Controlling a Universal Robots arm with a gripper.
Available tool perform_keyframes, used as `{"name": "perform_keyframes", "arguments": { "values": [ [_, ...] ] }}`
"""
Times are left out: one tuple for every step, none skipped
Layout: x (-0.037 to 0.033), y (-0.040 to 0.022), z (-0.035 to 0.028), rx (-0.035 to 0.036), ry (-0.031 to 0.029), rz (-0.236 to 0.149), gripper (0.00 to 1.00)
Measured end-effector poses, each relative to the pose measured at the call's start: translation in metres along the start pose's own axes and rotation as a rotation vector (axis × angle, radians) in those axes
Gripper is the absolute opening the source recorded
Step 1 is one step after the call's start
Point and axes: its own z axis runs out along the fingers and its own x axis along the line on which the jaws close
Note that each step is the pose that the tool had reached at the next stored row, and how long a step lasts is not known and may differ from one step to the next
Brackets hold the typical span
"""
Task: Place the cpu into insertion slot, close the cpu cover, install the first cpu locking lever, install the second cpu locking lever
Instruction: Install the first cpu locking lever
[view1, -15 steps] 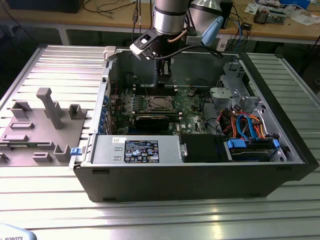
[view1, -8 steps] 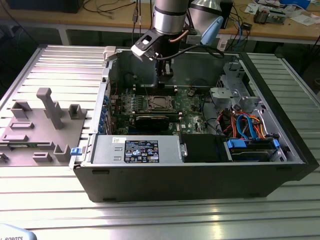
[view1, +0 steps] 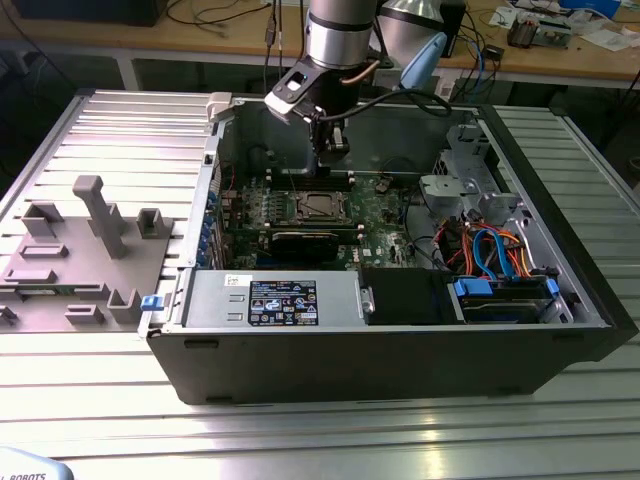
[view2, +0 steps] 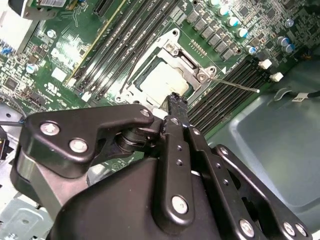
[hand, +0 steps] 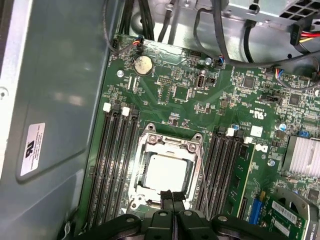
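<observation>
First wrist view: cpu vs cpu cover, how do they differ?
The cpu is a solid, plain pale face; the cpu cover is an open frame with a large central window. The cpu sits inside that window; the cpu cover rings it, so its outline is the larger. Both are silvery, square and lie level with the green board.

cpu (hand: 165, 172) in insertion slot (hand: 134, 192) | cpu cover (hand: 170, 146) seemingly down over it | memory slots (hand: 112, 160) flank both sides | gripper (hand: 172, 196) above slot edge
</observation>
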Motion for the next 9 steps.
{"name": "perform_keyframes", "arguments": {
  "values": [
    [0.0, 0.0, 0.0, -0.0002, -0.0002, -0.005, 0.11],
    [0.0, 0.0, 0.0, -0.0004, -0.0005, -0.012, 0.11],
    [0.0, 0.0, 0.0, -0.0007, -0.0007, -0.017, 0.11],
    [0.0, 0.0, 0.0, -0.0011, -0.0012, -0.028, 0.11],
    [0.0, 0.0, 0.0, -0.0015, -0.0016, -0.039, 0.11],
    [0.0, 0.0, 0.0, -0.0017, -0.0018, -0.043, 0.11],
    [0.0, 0.0, 0.0, -0.0019, -0.002, -0.048, 0.11],
    [0.0, 0.0, 0.0, -0.0022, -0.0023, -0.055, 0.11],
    [0.0, 0.0, 0.0, -0.0024, -0.0025, -0.06, 0.11]
  ]
}}
